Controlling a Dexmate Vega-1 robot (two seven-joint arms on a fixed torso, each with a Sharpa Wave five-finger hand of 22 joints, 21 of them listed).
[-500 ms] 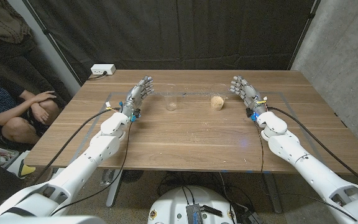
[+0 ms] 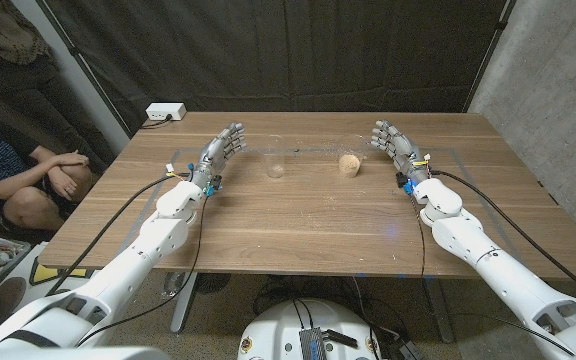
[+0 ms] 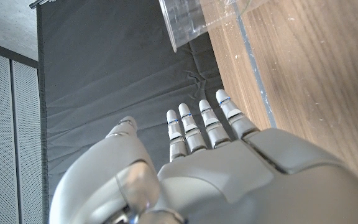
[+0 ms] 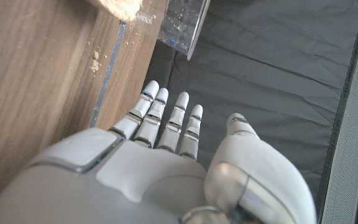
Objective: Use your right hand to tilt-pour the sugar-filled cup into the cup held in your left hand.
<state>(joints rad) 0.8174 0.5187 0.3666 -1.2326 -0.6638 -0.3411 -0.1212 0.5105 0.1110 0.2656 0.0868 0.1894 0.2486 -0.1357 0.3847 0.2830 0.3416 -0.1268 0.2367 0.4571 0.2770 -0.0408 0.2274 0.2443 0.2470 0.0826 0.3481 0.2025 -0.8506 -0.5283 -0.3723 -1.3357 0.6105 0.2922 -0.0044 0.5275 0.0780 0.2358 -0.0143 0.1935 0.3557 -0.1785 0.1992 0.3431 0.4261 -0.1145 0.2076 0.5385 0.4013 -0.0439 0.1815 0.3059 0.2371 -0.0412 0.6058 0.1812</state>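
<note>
Clear cup (image 3: 191, 22) cut off by frame edge, sugar cup (image 4: 122, 7) too — only a corner

You're holding both arms stretched forward, left hand (image 2: 221, 151) and right hand (image 2: 395, 146) empty, fingers extended and apart.

The brown wood-grain bench (image 2: 308, 215) carried a clear plastic cup (image 2: 275, 160) and tan sugar (image 2: 348, 163). Both hands were pale grey. A black curtain (image 2: 298, 50) hung behind.

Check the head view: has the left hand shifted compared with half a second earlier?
No, or barely. The left hand lies at the same spot left of the near-empty clear cup, open and apart from it.
</note>
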